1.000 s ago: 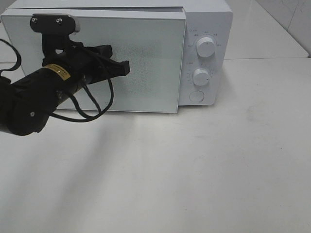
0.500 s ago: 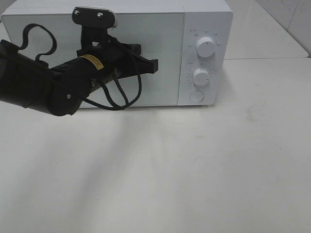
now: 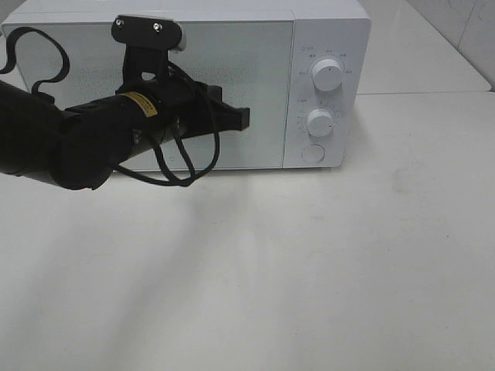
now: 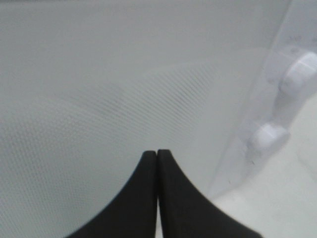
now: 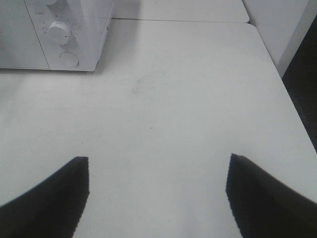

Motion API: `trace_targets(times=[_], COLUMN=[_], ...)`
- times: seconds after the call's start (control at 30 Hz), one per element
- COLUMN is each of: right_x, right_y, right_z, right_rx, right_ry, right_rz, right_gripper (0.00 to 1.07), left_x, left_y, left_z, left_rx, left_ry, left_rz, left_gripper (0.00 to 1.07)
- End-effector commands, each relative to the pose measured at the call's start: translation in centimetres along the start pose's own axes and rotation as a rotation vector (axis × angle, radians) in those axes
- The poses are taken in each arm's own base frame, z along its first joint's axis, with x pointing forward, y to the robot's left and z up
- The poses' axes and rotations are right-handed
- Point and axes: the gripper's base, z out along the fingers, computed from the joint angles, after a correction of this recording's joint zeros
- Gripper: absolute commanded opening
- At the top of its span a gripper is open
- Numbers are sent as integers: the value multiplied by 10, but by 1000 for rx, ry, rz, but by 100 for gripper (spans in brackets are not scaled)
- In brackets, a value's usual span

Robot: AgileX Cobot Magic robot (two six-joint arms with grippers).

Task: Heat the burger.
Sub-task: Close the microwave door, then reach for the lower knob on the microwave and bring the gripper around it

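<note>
Burger is nowhere in sight, so you cannot confirm where it sits. With the microwave (image 3: pixel 340 31) door (image 3: pixel 255 62) flush shut, I judge it is most likely inside, but the frosted panel hides everything behind it.

Your left gripper (image 3: pixel 244 117) is clenched on nothing, tips pressed together right at the door face, toward the door's 3 o'clock edge. Whether they touch it I cannot tell. Your right gripper (image 5: pixel 157 159) is spread wide and empty, hovering over bare table (image 3: pixel 309 270).

Loading and closing look done. What seems left is turning a knob to start the heat. The upper knob (image 3: pixel 327 76) and lower knob (image 3: pixel 319 122) sit at 1 o'clock in the high view, near the left tips.

Room is generous: the table from 3 round to 9 o'clock offers nothing to bump. Mind the table edge (image 5: pixel 287 91) shown by the right wrist, with a dark drop past it, and keep the left arm's cable (image 3: pixel 186 166) off the door
</note>
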Motion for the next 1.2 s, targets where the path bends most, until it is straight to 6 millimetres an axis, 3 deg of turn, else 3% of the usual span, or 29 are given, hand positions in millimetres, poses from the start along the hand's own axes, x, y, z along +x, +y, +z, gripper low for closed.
trace_targets(times=[0.03,0.07,0.1,0.13,0.17,0.2,0.23,0.27,0.5,0.67,0.83,0.93,1.0,1.03,1.1,1.2], right_x=[3,3,3,3,3,3,3,3,3,3,3,3,3,3,3,3], right_y=[0,0,0,0,0,0,0,0,0,0,0,0,0,0,0,0], right_z=[-3,-3,-3,-3,-3,-3,-3,-3,-3,-3,-3,-3,-3,-3,-3,-3], right_rx=[7,7,7,7,7,7,7,7,7,7,7,7,7,7,7,7], right_ry=[-23,-23,-23,-23,-23,-23,-23,-23,-23,-23,-23,-23,-23,-23,-23,-23], right_rz=[6,6,6,6,6,6,6,6,6,6,6,6,6,6,6,6], right_gripper=[75,75,75,75,75,75,75,75,75,75,75,75,75,75,75,75], left_x=[2,6,12,12,14,18,18,20,20,6,-3,-10,-16,-16,-20,-21], left_y=[-8,-9,-11,-11,-11,-12,-12,-12,-14,-17,-14,-2,19,19,46,61], left_z=[-12,-18,-23,-23,-25,-29,-29,-31,-53,-83,-99,-109,-118,-118,-129,-136], left_rx=[23,32,40,40,41,46,46,49,74,103,109,82,30,30,-36,-73], left_ry=[74,147,249,249,285,367,367,406,610,752,811,851,892,892,943,974], left_rz=[-13,-14,-23,-23,-27,-26,-26,-26,-20,-20,-25,-75,-136,-136,-210,-251], left_gripper=[1,13,38,38,55,86,86,100,99,99,98,98,98,98,98,98])
